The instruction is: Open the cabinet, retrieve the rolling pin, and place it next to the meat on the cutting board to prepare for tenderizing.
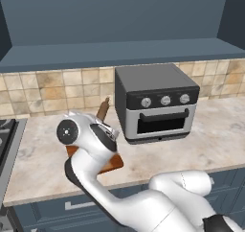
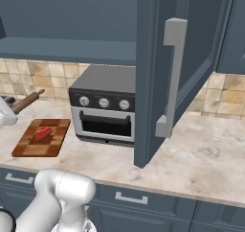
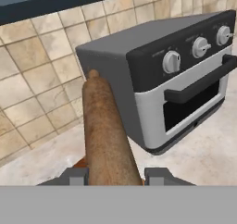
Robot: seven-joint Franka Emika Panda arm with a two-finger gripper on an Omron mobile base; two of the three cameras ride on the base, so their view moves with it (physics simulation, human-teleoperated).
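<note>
Hand view: rolling pin points lengthwise toward the tiled wall.

Open cabinet door over the counter.
The meat lies on the cutting board; the rolling pin angles behind it.

I see meat on the cutting board, left of the toaster oven on the bench; the cabinet door hangs open above.
</note>
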